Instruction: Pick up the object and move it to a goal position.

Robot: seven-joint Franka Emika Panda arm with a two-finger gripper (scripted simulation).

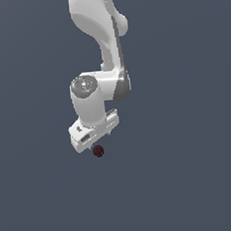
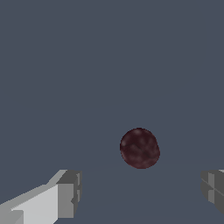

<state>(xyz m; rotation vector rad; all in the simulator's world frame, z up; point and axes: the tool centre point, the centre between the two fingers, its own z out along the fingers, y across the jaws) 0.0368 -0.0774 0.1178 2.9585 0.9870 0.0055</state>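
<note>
The object is a tiny dark maroon ball (image 1: 98, 151) with a mottled surface, lying on the flat grey-blue surface. In the exterior view it sits just below the white gripper (image 1: 96, 139), whose body hangs right above it. In the wrist view the ball (image 2: 139, 148) lies ahead of the gap between the two fingers, about equally far from each. The gripper (image 2: 140, 192) is open, its two grey fingertips (image 2: 70, 192) far apart with nothing between them. The ball is not held.
The white arm (image 1: 105, 43) comes down from the top of the exterior view. The flat grey-blue surface (image 1: 194, 180) stretches all around the ball. No goal marker shows in either view.
</note>
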